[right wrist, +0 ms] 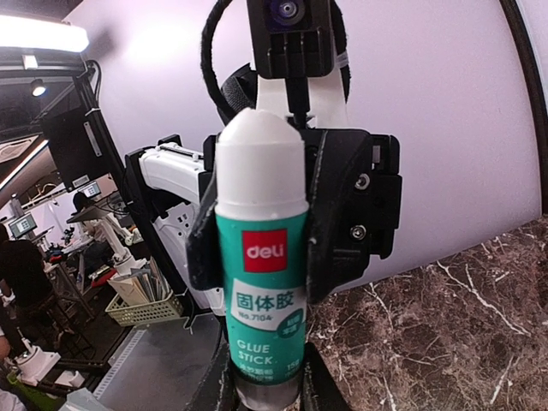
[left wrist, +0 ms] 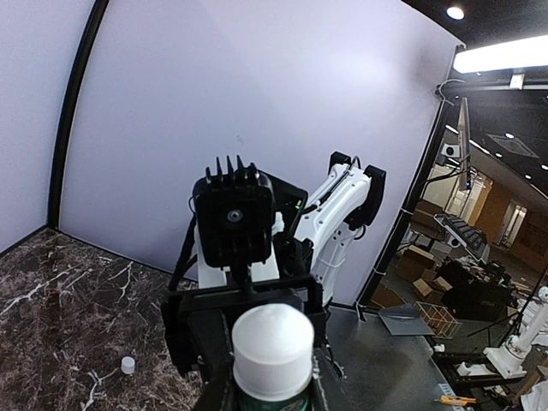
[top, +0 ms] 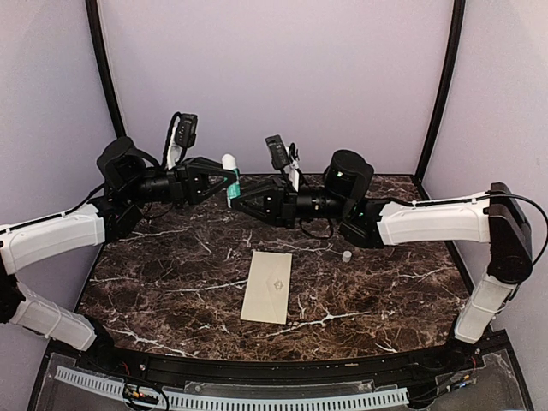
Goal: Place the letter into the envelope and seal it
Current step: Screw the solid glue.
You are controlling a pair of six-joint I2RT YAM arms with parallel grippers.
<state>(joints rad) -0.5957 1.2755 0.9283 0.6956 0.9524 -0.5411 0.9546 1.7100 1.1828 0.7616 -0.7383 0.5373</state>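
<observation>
Dark marble table (top: 154,291) stands inside pale lavender walls. Envelope (top: 268,287) lies flat at table centre, at 6 o'clock from both grippers. Left gripper (top: 229,181) is clenched on an upright glue stick (right wrist: 261,257). Right gripper (top: 241,198) flanks the stick's base; its jaws grip it. Small white cap (top: 347,255) lies at 2 o'clock from the envelope.

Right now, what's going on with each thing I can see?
glue stick: upright in the air, white end up.
left gripper: jaws shut on the glue stick's middle.
right gripper: jaws pinching the stick's bottom.
envelope: flat on the table, emblem up, untouched.
small white piece: lying loose on the table.
</observation>
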